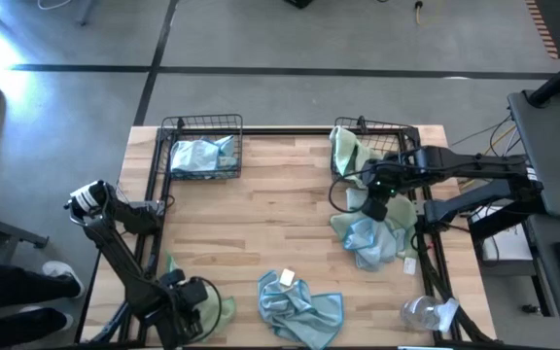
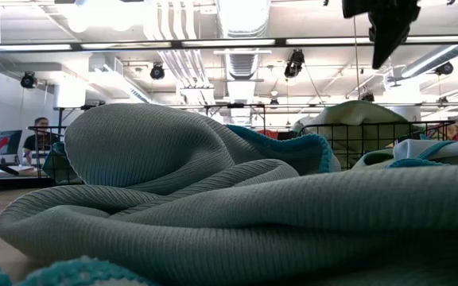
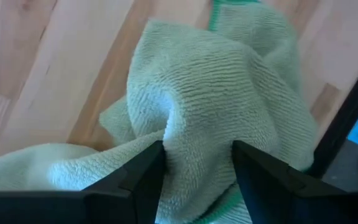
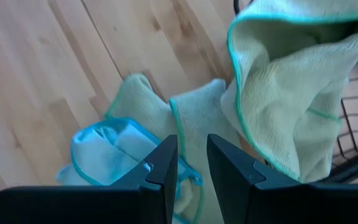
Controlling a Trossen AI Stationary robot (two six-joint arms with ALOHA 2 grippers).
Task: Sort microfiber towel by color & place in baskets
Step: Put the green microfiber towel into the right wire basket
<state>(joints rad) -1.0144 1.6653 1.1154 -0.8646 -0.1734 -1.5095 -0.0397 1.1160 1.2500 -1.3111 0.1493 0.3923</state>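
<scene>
My left gripper (image 1: 194, 309) (image 3: 197, 149) is at the table's near left corner, part open over a pale green towel (image 3: 216, 87) that lies crumpled on the wood. My right gripper (image 1: 375, 204) (image 4: 192, 146) (image 2: 384, 44) hangs part open and holding nothing above a pile of pale green and light blue towels (image 1: 367, 238) in front of the right basket (image 1: 397, 131). Another pale green towel (image 4: 291, 93) drapes over that basket's near rim. The left basket (image 1: 202, 126) holds a light blue towel (image 1: 200, 156). One more light blue towel (image 1: 299, 306) with a white tag lies near centre. My left gripper has a raised fold (image 3: 194, 134) of the pale green towel between its two parted fingers (image 3: 145, 171), coming from above. The cloth bunches between them; how many layers, I cannot tell. The rest of the towel lies slack on the table.
A clear plastic wrapper (image 1: 426, 313) lies at the near right corner. Bare wood (image 1: 270, 214) spreads between the two baskets and across the table's middle. A black frame runs along the table's left and right edges. A person sits in the room far behind the table (image 2: 42, 135).
</scene>
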